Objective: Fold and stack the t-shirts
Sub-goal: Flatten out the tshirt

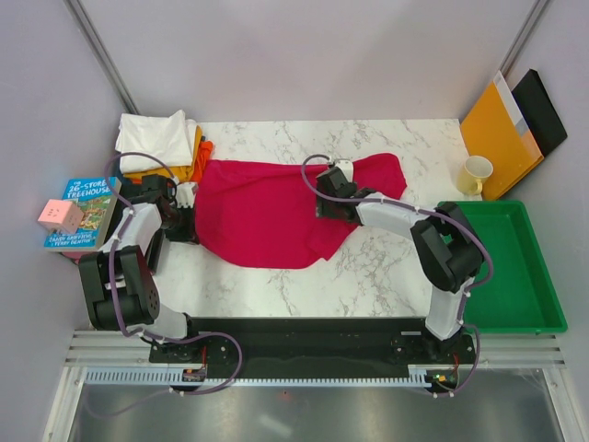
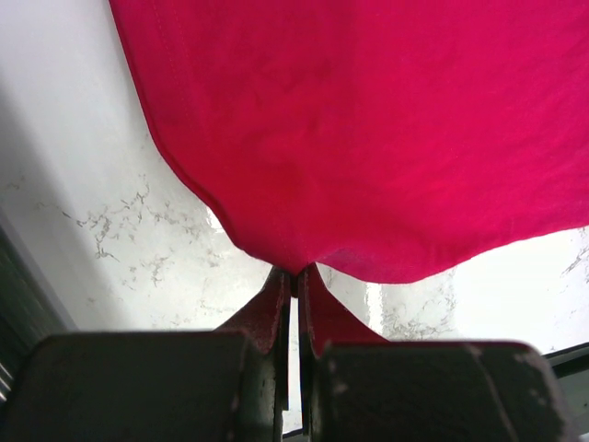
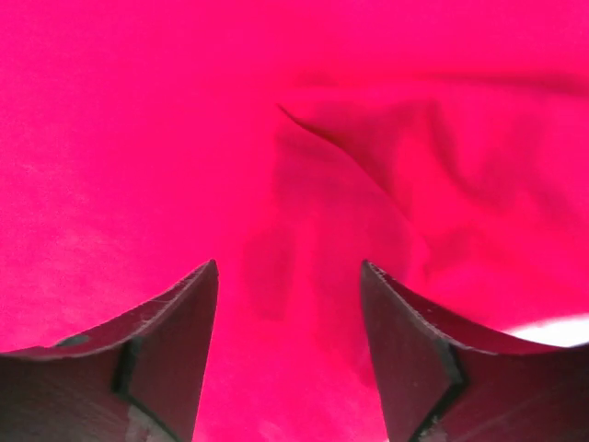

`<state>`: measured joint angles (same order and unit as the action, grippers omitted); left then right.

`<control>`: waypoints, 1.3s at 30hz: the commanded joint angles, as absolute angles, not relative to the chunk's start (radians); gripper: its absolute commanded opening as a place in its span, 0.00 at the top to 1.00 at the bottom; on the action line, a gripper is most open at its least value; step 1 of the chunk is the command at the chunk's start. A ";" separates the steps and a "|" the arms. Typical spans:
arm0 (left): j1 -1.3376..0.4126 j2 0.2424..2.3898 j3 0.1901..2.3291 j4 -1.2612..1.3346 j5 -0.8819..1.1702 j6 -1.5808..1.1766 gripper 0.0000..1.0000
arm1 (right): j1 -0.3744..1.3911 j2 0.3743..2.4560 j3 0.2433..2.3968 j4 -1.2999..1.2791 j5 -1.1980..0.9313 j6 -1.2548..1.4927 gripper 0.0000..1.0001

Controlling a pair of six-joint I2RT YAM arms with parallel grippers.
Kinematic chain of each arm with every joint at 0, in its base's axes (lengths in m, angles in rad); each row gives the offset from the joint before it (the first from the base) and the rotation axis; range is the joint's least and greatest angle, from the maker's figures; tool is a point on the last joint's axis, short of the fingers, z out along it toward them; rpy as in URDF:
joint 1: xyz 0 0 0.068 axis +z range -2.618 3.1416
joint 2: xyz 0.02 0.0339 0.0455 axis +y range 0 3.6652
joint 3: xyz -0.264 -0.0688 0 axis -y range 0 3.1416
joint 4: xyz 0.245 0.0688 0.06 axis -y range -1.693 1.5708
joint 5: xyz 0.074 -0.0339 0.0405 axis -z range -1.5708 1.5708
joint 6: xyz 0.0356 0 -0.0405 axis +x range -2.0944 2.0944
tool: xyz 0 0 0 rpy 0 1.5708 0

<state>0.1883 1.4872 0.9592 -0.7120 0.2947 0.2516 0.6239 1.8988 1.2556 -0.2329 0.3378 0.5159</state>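
Red t-shirt (image 1: pixel 267 212) lies spread mid-counter (image 1: pixel 368 267), bunched and creased at its far-right end. The finished stack of folded shirts (image 1: pixel 161 143) sits in the far-left corner, touching it. Left claw (image 2: pixel 294 272) is pinched tight on the shirt's left edge, with the cloth lifted slightly off the marble. Right claw (image 3: pixel 290 267) has its jaws apart and nothing in it, hovering low over the cloth near the creases. We judge the fold isn't squared yet. We'd drop the right claw onto the far-right edge, take a single layer only, and tension against the left grip to flatten the bunch. Then fold low and slow, so we don't drag the stack.
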 commanded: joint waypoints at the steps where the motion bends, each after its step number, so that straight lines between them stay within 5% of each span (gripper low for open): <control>1: 0.184 1.500 0.980 -0.687 0.314 0.229 0.98 | 0.591 1.734 1.177 -0.215 0.425 0.532 0.27; 11: 0.179 1.526 0.996 -0.678 0.325 0.221 0.98 | 0.545 1.635 1.006 -0.210 0.437 0.549 0.39; 16: 0.178 1.523 1.008 -0.681 0.321 0.227 0.98 | 0.546 1.674 1.005 -0.196 0.416 0.571 0.58; 39: 0.176 1.532 0.994 -0.681 0.322 0.224 0.98 | 0.546 1.735 0.976 -0.135 0.321 0.586 0.64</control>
<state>0.1810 1.5288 0.9722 -0.7002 0.2977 0.2455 0.5457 1.7096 0.9707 -0.1658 0.3500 0.5728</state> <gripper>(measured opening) 0.037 0.383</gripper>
